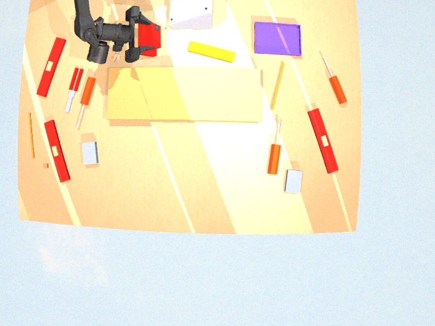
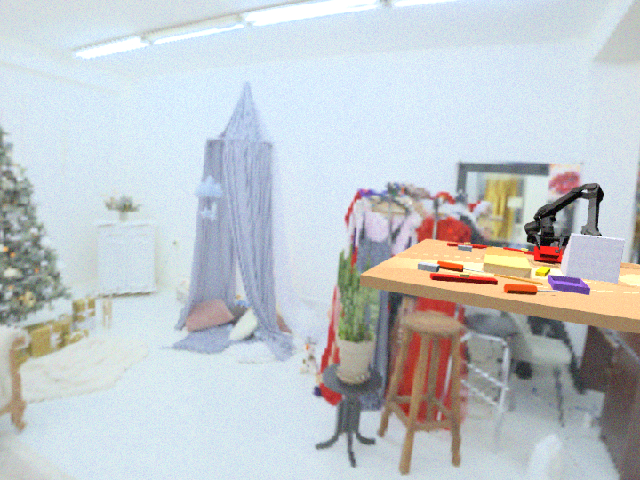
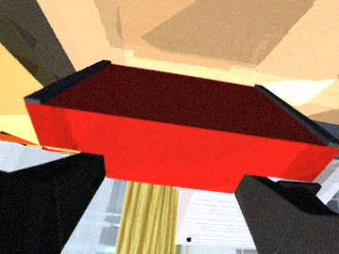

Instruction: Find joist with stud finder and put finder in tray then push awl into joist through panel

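Note:
My gripper (image 1: 148, 38) (image 3: 172, 158) is shut on the red stud finder (image 1: 149, 42) (image 2: 548, 254) (image 3: 155, 140), a wide box with dark ends. It is behind the left part of the floor panel (image 1: 225, 94) (image 2: 504, 264); whether it touches the table is unclear. The panel is a pale yellow slab, and no hole shows in it. The purple tray (image 1: 266, 46) (image 2: 570, 286) is empty, behind the panel's right end. Orange-handled tools lie left (image 1: 87, 90), front right (image 1: 273, 159) and far right (image 1: 338, 89); I cannot tell which is the awl.
A yellow bar (image 1: 211, 51) lies between the stud finder and tray. A white box (image 1: 192, 16) (image 2: 595, 259) stands behind it. Red levels (image 1: 51, 76) (image 1: 60, 161) (image 1: 329, 156), pencils (image 1: 31, 137) (image 1: 277, 87), grey blocks (image 1: 89, 153) (image 1: 293, 181) and a red-handled tool (image 1: 73, 83) lie around the panel.

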You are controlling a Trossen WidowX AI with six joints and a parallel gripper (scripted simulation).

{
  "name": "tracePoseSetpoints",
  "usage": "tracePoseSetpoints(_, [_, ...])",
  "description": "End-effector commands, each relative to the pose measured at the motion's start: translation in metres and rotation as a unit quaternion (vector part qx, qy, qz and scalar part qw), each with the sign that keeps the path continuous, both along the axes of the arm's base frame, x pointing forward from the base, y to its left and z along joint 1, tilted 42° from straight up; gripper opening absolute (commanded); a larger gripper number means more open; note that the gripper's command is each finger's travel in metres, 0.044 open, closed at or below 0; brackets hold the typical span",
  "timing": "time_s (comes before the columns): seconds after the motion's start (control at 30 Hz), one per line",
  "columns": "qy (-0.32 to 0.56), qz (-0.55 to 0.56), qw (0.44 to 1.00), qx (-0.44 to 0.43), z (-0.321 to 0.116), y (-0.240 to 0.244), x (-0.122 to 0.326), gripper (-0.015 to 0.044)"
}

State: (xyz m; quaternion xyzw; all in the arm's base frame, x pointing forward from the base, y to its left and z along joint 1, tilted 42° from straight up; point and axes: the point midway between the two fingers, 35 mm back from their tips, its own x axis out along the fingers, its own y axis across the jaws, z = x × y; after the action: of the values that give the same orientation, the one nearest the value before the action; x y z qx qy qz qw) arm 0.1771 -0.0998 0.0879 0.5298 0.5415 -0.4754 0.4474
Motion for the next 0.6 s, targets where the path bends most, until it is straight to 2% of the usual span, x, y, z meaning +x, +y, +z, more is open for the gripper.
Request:
tracePoseSetpoints(0.0, [-0.003,0.002,1.0,0.019,0.0008,0.0003,0.0014,0.0])
tracePoseSetpoints(0.57, [-0.002,0.001,0.997,0.072,-0.0001,-0.0022,0.001,0.0])
